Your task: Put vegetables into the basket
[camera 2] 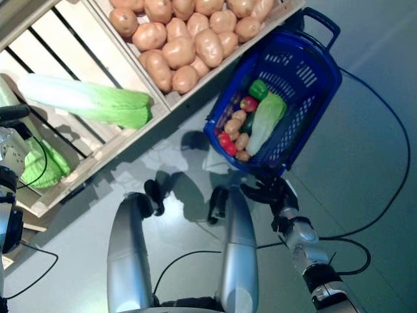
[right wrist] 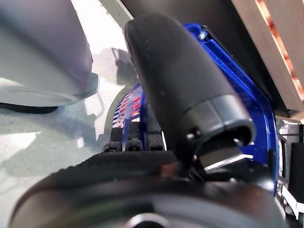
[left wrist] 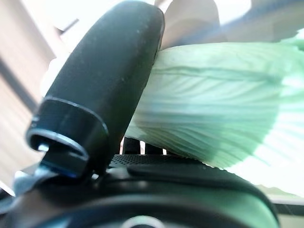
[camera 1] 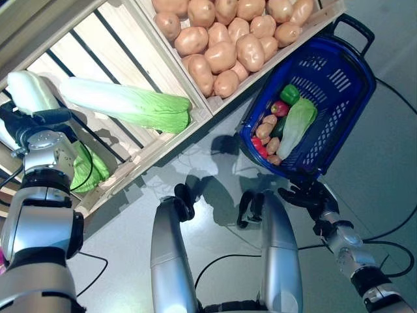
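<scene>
Left hand (camera 1: 29, 124) is curled round a pale green-white napa cabbage (camera 1: 29, 91) in the slatted wooden crate (camera 1: 140, 49). Right hand (camera 1: 306, 194) is open at the blue plastic basket (camera 1: 348, 81) rim. Lift clear of slats, then cross over.

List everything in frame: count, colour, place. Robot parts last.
Wooden crates: two compartments, pale wood, a divider between them.
Potatoes: a pile, too many to count, tan, in the right compartment.
Napa cabbages: two, white and green, in the left compartment; one lies loose, one is held at its white end, its green leaves show below the left hand.
Basket: one, blue, on the floor beside the crates.
Basket contents: one napa cabbage, green pepper, red and tan vegetables.
Left hand: fingers curled on a cabbage.
Right hand: fingers open at the basket's near rim.
</scene>
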